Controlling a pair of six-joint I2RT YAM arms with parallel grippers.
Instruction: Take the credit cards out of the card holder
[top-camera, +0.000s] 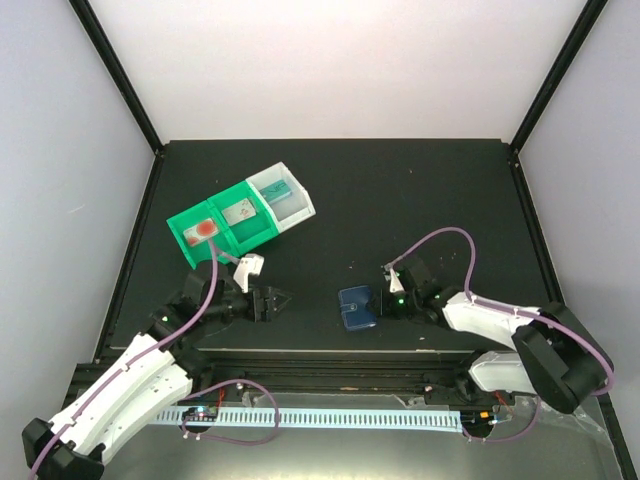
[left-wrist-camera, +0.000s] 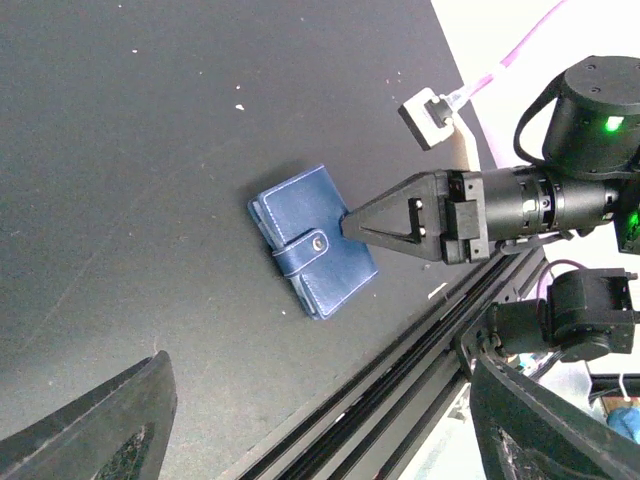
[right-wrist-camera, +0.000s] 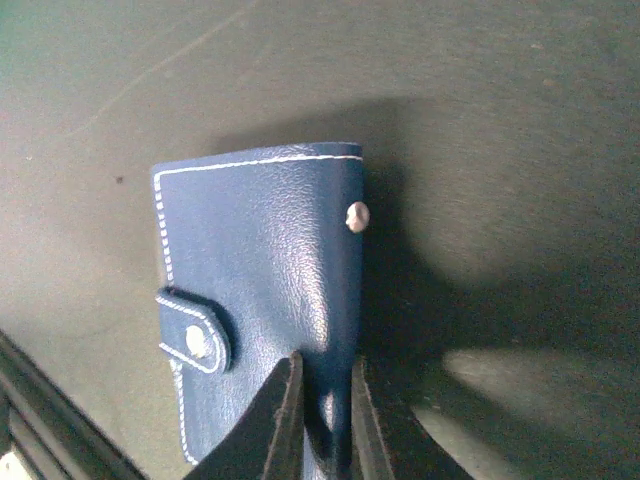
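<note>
The card holder (top-camera: 357, 308) is a dark blue wallet with white stitching and a snap strap, lying closed on the black table near the front edge. It also shows in the left wrist view (left-wrist-camera: 312, 243) and the right wrist view (right-wrist-camera: 262, 260). My right gripper (right-wrist-camera: 325, 368) is shut on the holder's right edge; in the top view it (top-camera: 380, 304) sits just right of the holder. My left gripper (top-camera: 276, 300) is open and empty, to the left of the holder, with its fingers (left-wrist-camera: 110, 425) wide apart. A card with a red-orange patch (top-camera: 205, 229) and a whitish card (top-camera: 238, 212) lie in the green tray.
The green compartment tray (top-camera: 262, 232) with a white end bin (top-camera: 283, 195) stands at the back left, tilted. A black rail (left-wrist-camera: 420, 350) runs along the table's front edge, close to the holder. Cables loop from both arms.
</note>
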